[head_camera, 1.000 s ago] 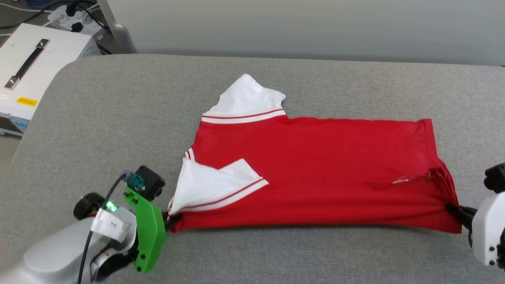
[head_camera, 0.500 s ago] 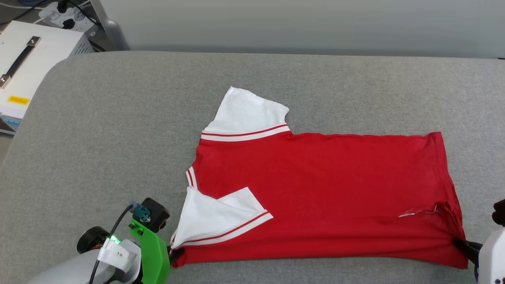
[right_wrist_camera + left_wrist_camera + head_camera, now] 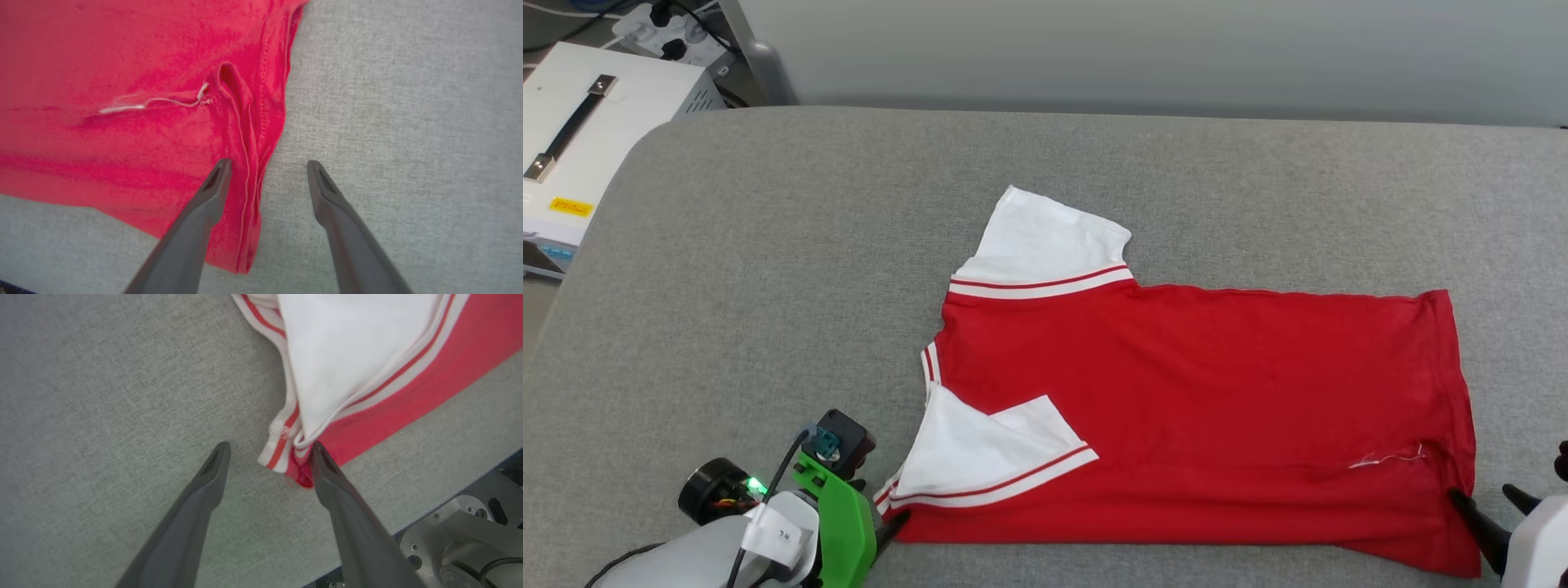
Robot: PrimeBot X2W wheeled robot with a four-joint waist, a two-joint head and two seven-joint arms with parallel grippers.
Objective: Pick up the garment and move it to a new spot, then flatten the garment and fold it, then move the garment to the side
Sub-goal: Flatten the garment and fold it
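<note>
1. Head view, left end of the garment [image 3: 1192, 408]: the left gripper [image 3: 892, 523] sits at its near shoulder corner with jaws spread wide. The left wrist view shows one finger against the red corner fabric and the other apart on the bare grey surface [image 3: 768, 286], so nothing is pinched.
2. The garment lies flat on that surface with its long axis running left to right, collar end left and hem [image 3: 1454, 392] right. One white sleeve [image 3: 980, 457] is folded onto the red body at the near left. The other sleeve [image 3: 1045, 237] juts out past the far edge.
3. At the garment's near right corner the right gripper [image 3: 1480, 494] is also open. In the right wrist view one finger lies over the hem fabric and the other on grey just beside it, holding nothing.
4. Each arm stands at its own end of the near long edge. Any coming fold probably hinges on that edge, carried across the short axis toward the far side. The jutting sleeve likely needs tucking first.
</note>
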